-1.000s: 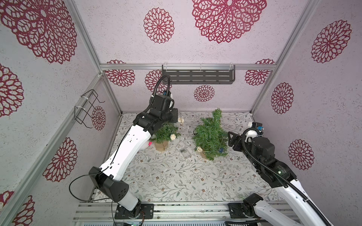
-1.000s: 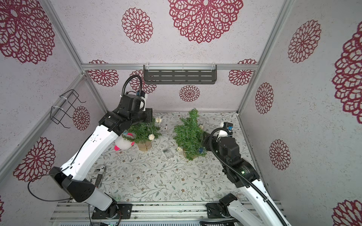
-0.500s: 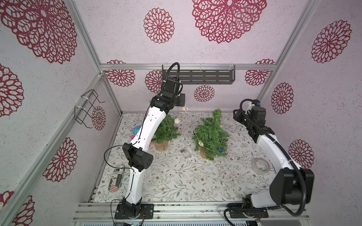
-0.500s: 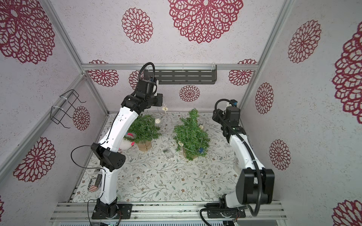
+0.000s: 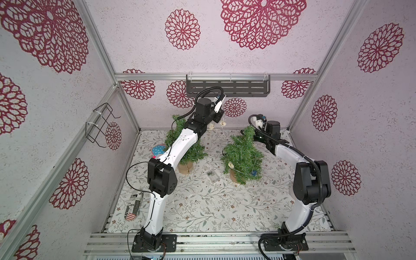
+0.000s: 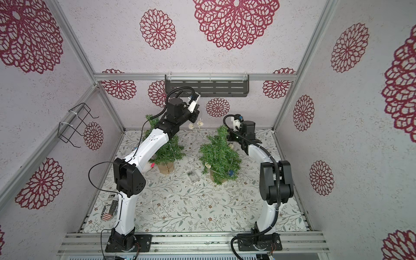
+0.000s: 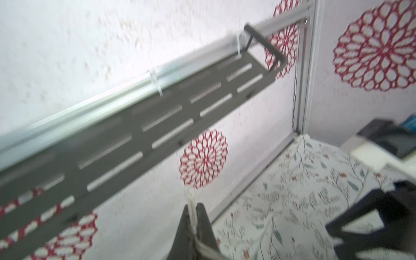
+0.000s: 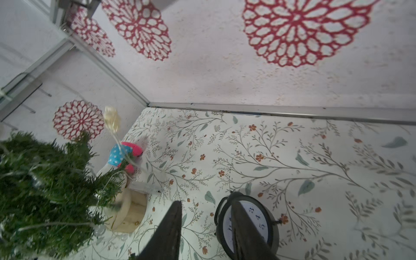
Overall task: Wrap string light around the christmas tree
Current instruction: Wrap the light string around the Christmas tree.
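The string light (image 7: 191, 211) is held as a thin pale wire pinched between the tightly closed jaws of the left gripper (image 7: 193, 206), high up and to the rear left of the christmas tree (image 5: 244, 157). Two pale bulbs (image 5: 222, 123) are seen dangling just under that gripper in both top views; a further bulb (image 5: 230, 165) is lodged in the christmas tree's lower left branches. The christmas tree is stood upright on the floral mat (image 5: 202, 209). The right gripper (image 8: 206, 202) is positioned just behind the christmas tree's tip, jaws parted to a moderate gap with nothing held between them; an alarm clock (image 8: 258, 216) is seen on the mat just beyond them. A small clear box (image 5: 212, 175) is laid just left of the christmas tree's base, between it and a second tree (image 5: 195, 152), which is partly covered by the left arm. Further left, a blue dotted toy (image 5: 157, 149) is noted beyond the second tree, and a printed can (image 5: 134, 207) well to the christmas tree's front left. A grey slotted shelf (image 5: 227, 87) is fixed to the back wall above.
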Tool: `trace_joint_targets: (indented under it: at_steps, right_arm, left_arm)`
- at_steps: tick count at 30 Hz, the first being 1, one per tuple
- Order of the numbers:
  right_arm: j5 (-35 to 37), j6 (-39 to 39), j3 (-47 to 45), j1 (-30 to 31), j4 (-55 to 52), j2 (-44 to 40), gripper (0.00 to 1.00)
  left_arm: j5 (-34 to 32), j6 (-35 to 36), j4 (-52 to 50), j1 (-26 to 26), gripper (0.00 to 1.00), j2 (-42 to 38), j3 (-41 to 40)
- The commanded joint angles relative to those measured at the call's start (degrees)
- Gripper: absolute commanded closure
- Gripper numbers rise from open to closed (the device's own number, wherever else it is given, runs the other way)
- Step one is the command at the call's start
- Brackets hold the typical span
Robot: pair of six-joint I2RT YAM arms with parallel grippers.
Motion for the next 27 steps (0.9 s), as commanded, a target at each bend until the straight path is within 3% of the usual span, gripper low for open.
trace_joint_targets:
  at_steps: [1, 4, 7, 10, 14, 16, 23, 27]
  right_arm:
    - [-8.0, -6.3, 4.3, 0.1, 4.1, 1.7, 0.53]
    - [-11.8, -9.7, 6.3, 0.6, 4.1, 3.3, 0.33]
    - [-11.1, -14.4, 6.8, 1.2, 2.5, 3.9, 0.15]
    - [-1.8, -15.2, 6.9, 2.4, 5.8, 5.0, 0.12]
    - [15.5, -14.7, 8.0, 5.1, 11.8, 7.5, 0.20]
    - [20.9, -15.3, 9.3, 6.0, 12.6, 8.9, 0.24]
    - [27.6, -12.0, 2.3, 5.9, 24.2, 6.3, 0.42]
    - [29.2, -10.1, 1.8, 5.0, 24.8, 4.4, 0.68]
  left_arm:
    - [6.3, -0.4, 13.4, -0.1, 1.00, 5.1, 4.2]
    - [8.2, -3.4, 14.9, -0.6, 1.00, 9.6, 10.6]
    - [8.7, -3.7, 15.9, -0.9, 1.00, 11.7, 13.3]
    - [8.8, -5.6, 17.7, -1.0, 1.00, 11.8, 13.1]
    - [10.2, -8.0, 19.9, -1.6, 1.00, 9.4, 9.6]
    - [10.9, -8.5, 21.6, -1.9, 1.00, 7.1, 5.8]
    - [11.4, -7.8, 23.3, -2.2, 1.00, -0.6, -6.2]
    - [11.3, -7.5, 22.6, -2.0, 1.00, -2.8, -8.6]
